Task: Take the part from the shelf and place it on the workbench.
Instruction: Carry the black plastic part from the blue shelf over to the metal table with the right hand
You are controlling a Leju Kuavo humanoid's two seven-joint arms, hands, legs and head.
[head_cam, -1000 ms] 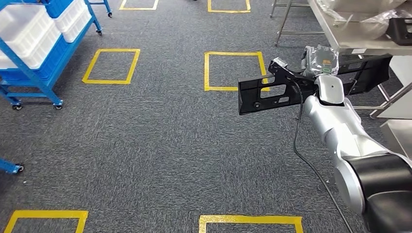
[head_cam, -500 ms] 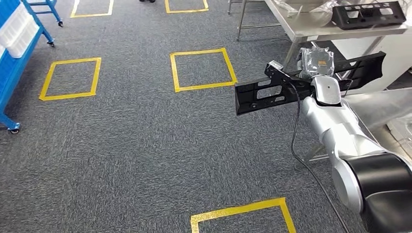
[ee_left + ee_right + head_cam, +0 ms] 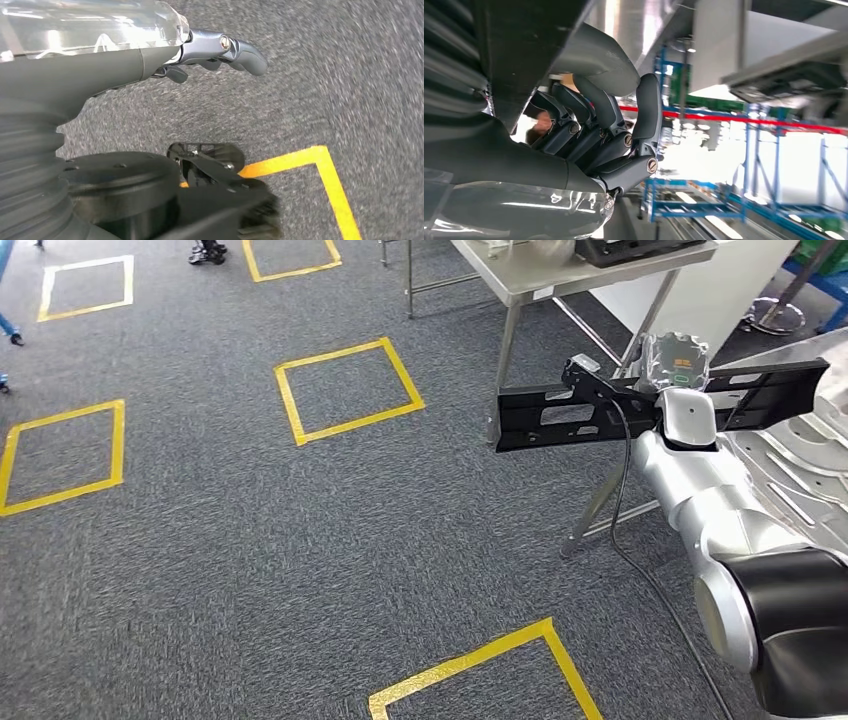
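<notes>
In the head view my right hand point(image 3: 679, 362) grips a long black plastic part point(image 3: 565, 418) around its middle. The part hangs level over the carpet, one end reaching left and the other end point(image 3: 790, 390) reaching right. In the right wrist view the dark fingers point(image 3: 604, 125) curl around the part point(image 3: 524, 45). The steel workbench point(image 3: 540, 285) stands ahead, beyond the part, with another black part point(image 3: 640, 250) lying on it. My left hand point(image 3: 215, 52) hangs over the carpet and holds nothing, its fingers loosely apart.
Yellow tape squares point(image 3: 345, 390) mark the grey carpet. A workbench leg point(image 3: 505, 360) stands just behind the part's left end. A metal surface with pressed silver panels point(image 3: 800, 465) lies at my right. White boards lean behind the workbench point(image 3: 710, 295).
The camera has turned to the right: the blue shelf has slid out of the picture and the workbench has come closer. The part stays in my right hand.
</notes>
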